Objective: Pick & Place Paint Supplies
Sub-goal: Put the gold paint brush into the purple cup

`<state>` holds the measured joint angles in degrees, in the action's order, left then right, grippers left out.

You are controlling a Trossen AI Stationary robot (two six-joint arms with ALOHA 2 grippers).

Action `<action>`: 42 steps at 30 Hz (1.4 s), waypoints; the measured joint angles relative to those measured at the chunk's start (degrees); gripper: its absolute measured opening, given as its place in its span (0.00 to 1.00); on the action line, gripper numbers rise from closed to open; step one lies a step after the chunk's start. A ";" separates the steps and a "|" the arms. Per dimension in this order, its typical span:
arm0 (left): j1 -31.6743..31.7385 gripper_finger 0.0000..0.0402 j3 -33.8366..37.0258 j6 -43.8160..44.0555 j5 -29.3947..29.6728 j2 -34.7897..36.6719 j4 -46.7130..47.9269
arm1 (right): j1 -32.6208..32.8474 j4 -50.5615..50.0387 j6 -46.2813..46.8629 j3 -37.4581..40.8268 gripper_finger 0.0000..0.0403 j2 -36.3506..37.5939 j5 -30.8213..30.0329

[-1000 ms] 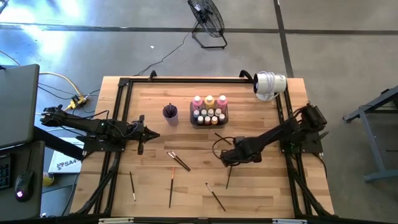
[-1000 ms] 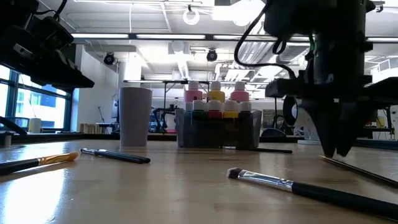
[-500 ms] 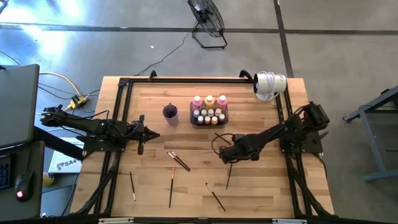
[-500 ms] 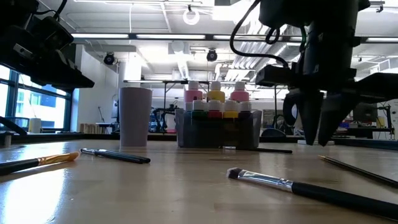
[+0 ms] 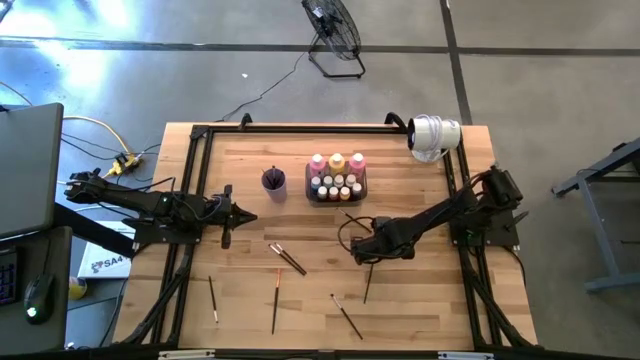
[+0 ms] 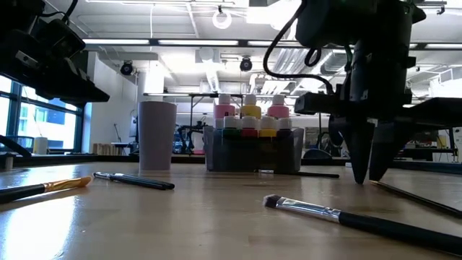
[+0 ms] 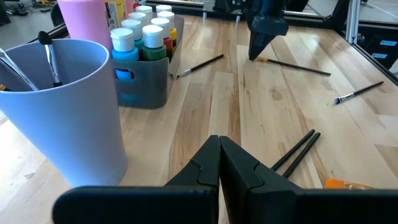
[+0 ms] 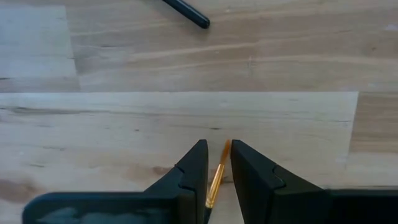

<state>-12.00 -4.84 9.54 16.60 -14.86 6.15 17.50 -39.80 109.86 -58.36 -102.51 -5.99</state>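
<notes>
A dark grey tray [image 5: 337, 190] at the table's far middle holds the pink and yellow-orange bottles [image 5: 337, 161] and the small white-capped ones. A purple cup [image 5: 274, 180] to its left has brushes standing in it [image 7: 50, 59]. Several dark-handled brushes lie flat on the table [image 5: 287, 258]. My right gripper [image 5: 365, 257] points straight down, open, its fingertips low on either side of the orange end [image 8: 217, 177] of one lying brush [image 5: 367, 285], with a gap on both sides. My left gripper [image 7: 219, 155] stays shut and level above the table's left side.
Loose brushes lie near the front edge [image 5: 347, 316], [image 5: 275, 298], [image 5: 213, 298], and one lies just in front of the tray [image 5: 350, 218]. A white round device [image 5: 433, 135] sits at the far right corner. Black frame rails [image 5: 190, 190] run along both table sides.
My right gripper has edged a little toward the table's left, staying low and pointing down, so its fingertips now stand over the brush's orange end. The brush has stayed where it lay.
</notes>
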 joint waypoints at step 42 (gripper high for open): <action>0.02 0.00 0.00 1.27 0.00 -0.01 0.01 | 0.04 1.26 -15.91 0.23 0.01 6.36 -5.25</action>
<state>-11.99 -4.84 10.81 16.60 -14.87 6.16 17.54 -38.53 93.96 -58.13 -96.15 -11.24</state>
